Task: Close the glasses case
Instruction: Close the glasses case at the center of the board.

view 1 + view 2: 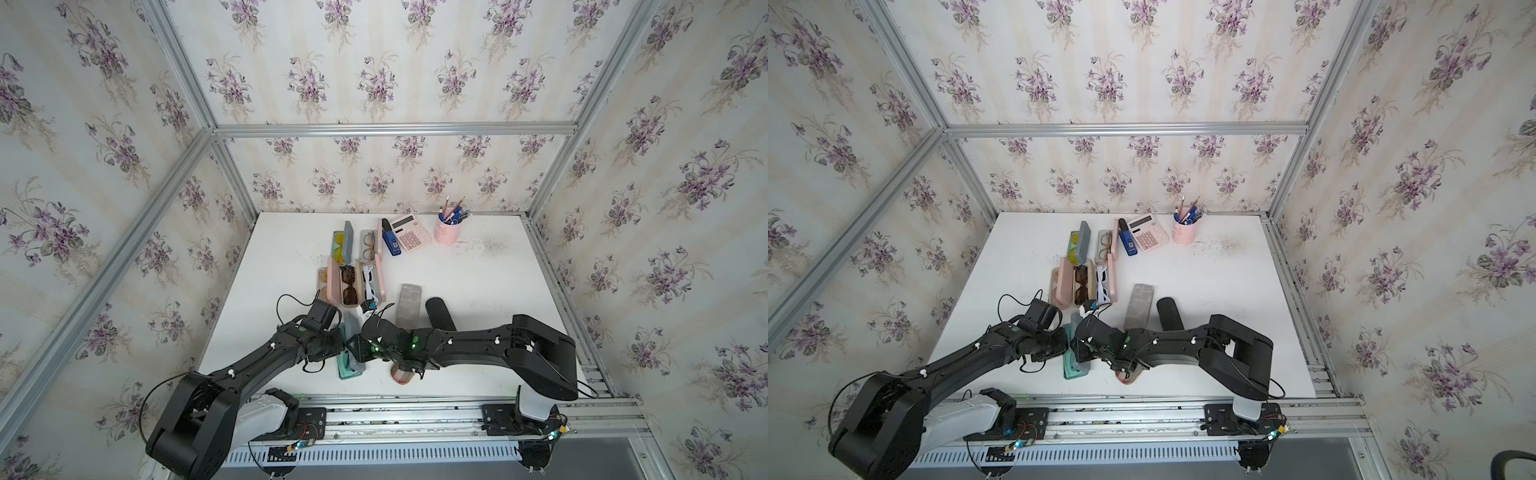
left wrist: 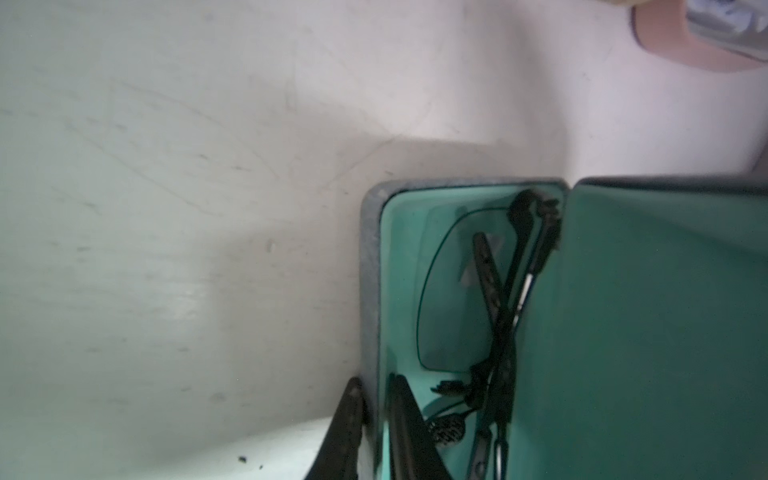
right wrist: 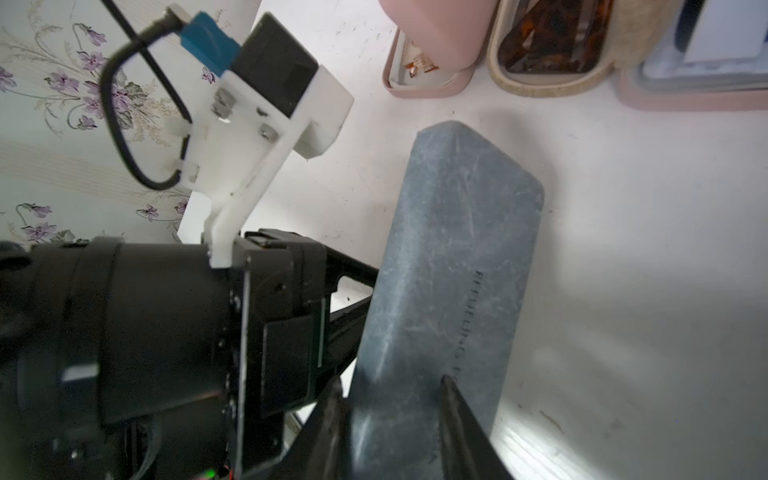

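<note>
my left tool (image 2: 374, 386) pinching the wall of the glasses case (image 1: 348, 371), lower middle in both top views, my right tool (image 3: 390, 380) clamped across its grey lid (image 3: 453, 232), glasses (image 2: 494, 316) inside

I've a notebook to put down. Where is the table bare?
Right half, between pen cup and black case; the strip left of the open cases. Crowded at front centre, where the left arm and right arm meet over the teal case.
</note>
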Controlling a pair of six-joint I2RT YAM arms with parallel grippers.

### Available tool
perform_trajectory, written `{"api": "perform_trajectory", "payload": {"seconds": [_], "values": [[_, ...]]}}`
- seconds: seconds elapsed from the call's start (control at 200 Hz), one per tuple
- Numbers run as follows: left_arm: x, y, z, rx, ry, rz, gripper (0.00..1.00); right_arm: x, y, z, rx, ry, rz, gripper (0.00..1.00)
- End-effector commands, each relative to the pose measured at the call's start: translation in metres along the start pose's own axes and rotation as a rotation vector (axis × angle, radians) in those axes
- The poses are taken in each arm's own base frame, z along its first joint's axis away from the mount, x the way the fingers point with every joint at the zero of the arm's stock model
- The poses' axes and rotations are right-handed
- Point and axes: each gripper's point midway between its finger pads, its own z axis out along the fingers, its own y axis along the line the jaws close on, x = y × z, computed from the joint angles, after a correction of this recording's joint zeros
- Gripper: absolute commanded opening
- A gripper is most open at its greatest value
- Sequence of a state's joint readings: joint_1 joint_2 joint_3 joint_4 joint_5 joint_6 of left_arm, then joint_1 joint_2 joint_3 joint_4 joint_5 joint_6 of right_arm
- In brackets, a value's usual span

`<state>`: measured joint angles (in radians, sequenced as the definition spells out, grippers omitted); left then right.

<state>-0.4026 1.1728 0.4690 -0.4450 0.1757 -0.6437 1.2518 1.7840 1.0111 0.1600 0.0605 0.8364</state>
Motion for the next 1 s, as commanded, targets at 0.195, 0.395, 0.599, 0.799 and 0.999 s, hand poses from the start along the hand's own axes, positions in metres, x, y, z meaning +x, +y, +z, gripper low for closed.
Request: {"api": "perform_trajectory", "payload": {"seconds": [0.195, 0.395, 0.599, 0.799, 0.999], "values": [[0.004, 0.008, 0.002, -0.050, 0.015, 0.014, 0.13, 0.013, 0.000, 0.004, -0.003, 0.047, -0.012, 0.37], [0.003, 0.008, 0.001, -0.052, 0.007, 0.015, 0.11, 0.017, 0.000, 0.009, -0.003, 0.061, -0.013, 0.36], [0.003, 0.009, 0.000, -0.051, -0.001, 0.011, 0.07, 0.021, -0.002, 0.013, 0.004, 0.068, -0.012, 0.36], [0.002, 0.008, -0.001, -0.045, -0.008, 0.012, 0.07, 0.025, -0.003, 0.018, 0.004, 0.085, -0.013, 0.36], [0.003, 0.008, -0.002, -0.041, -0.013, 0.012, 0.07, 0.028, -0.005, 0.021, 0.003, 0.090, -0.005, 0.36]]}}
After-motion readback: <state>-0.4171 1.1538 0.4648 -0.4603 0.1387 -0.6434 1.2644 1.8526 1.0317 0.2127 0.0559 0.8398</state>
